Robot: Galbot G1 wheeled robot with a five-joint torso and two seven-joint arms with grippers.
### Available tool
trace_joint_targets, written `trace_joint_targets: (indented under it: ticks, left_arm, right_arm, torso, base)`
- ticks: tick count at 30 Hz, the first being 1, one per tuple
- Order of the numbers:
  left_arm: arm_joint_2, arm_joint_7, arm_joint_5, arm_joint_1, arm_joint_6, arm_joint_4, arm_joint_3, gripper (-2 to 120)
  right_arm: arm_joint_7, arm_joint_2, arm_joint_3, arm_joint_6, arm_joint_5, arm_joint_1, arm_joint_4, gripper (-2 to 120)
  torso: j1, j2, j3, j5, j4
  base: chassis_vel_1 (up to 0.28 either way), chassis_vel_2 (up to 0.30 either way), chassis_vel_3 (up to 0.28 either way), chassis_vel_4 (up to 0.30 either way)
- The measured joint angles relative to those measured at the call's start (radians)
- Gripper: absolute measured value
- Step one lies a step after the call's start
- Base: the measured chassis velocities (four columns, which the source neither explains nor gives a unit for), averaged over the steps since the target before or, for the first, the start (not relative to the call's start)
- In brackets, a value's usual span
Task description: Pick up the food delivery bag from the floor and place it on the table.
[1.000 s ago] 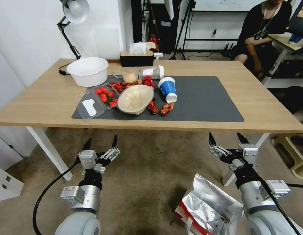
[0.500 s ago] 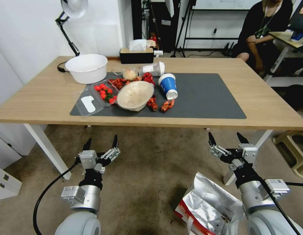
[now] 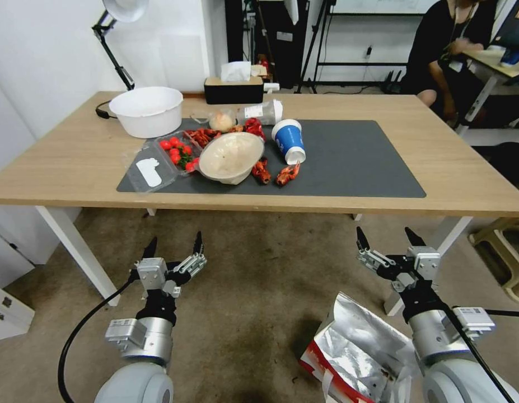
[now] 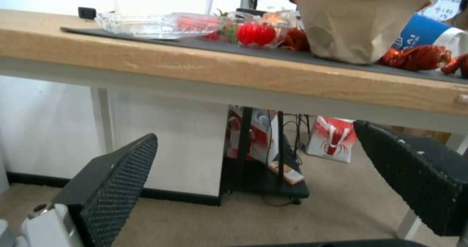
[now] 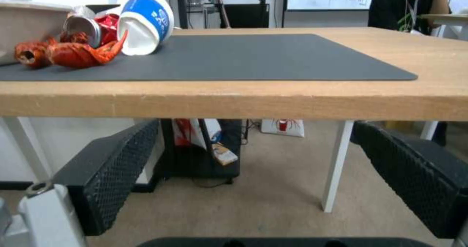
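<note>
The food delivery bag (image 3: 357, 358), white and red with crinkled silver foil lining, lies on the brownish floor (image 3: 259, 291) at the lower right of the head view, beside my right arm. My right gripper (image 3: 387, 239) is open, held above the floor just past the bag and short of the table's front edge. My left gripper (image 3: 174, 245) is open too, over bare floor well left of the bag. The light-wood table (image 3: 74, 162) with its dark grey mat (image 3: 354, 162) stands ahead. Both wrist views look at the table edge between open fingers (image 4: 112, 188) (image 5: 112, 174).
On the mat's left half lie a tilted paper bowl (image 3: 231, 157), a tipped blue cup (image 3: 289, 141), red crayfish (image 3: 286, 173) and a clear tray of tomatoes (image 3: 161, 162), with a white bowl (image 3: 146, 110) beside the mat. The mat's right half is bare. White table legs (image 3: 74, 252) flank the floor space.
The whole head view has shifted: the table sits slightly higher and closer in the picture, so the camera moved. Both grippers stay open in the same pose; the bag still lies on the floor.
</note>
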Motion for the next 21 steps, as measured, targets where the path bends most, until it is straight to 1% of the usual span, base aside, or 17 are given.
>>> trace_joint_targets:
  ticks: [2,6,8,12,14,16,21]
  left_arm:
    - [0.0,0.0,0.0,0.0,0.0,0.0,0.0,100]
    - [0.0,0.001,0.0,0.0,0.0,0.001,0.0,100]
    - [0.0,0.001,0.0,0.0,0.0,0.001,0.0,100]
    - [0.0,0.002,0.0,0.0,0.0,0.001,0.001,100]
    - [0.0,0.002,0.0,0.0,0.0,0.001,0.0,100]
    - [0.0,0.002,0.0,0.0,0.001,0.001,0.0,100]
    - [0.0,0.002,0.001,0.0,0.0,0.002,0.0,100]
  right_arm:
    - [0.0,-0.001,0.0,0.006,-0.002,0.001,-0.003,100]
    - [0.0,-0.001,0.0,0.007,-0.004,0.0,-0.003,100]
    - [0.0,-0.002,0.0,0.007,-0.005,-0.001,-0.003,100]
    - [0.0,-0.003,0.0,0.007,-0.006,-0.001,-0.003,100]
    - [0.003,-0.003,0.0,0.008,-0.006,-0.001,-0.002,100]
    - [0.003,-0.003,0.0,0.008,-0.006,-0.001,-0.002,100]
    - [0.003,-0.003,0.0,0.015,-0.005,-0.002,-0.002,100]
  torso:
    - [-0.006,-0.015,-0.009,0.0,0.0]
    - [-0.009,-0.024,-0.015,0.0,0.0]
    - [-0.016,-0.04,-0.024,0.0,0.0]
    - [-0.021,-0.051,-0.031,0.0,0.0]
    - [-0.026,-0.066,-0.04,0.0,0.0]
    - [-0.027,-0.068,-0.041,0.0,0.0]
    - [-0.036,-0.093,-0.057,0.0,0.0]
  base:
    - [0.0,0.0,0.0,0.0]
    - [0.0,0.0,0.0,0.0]
    - [0.0,0.0,0.0,0.0]
    - [0.0,0.0,0.0,0.0]
    - [0.0,0.0,0.0,0.0]
    - [0.0,0.0,0.0,0.0]
    - [0.0,0.0,0.0,0.0]
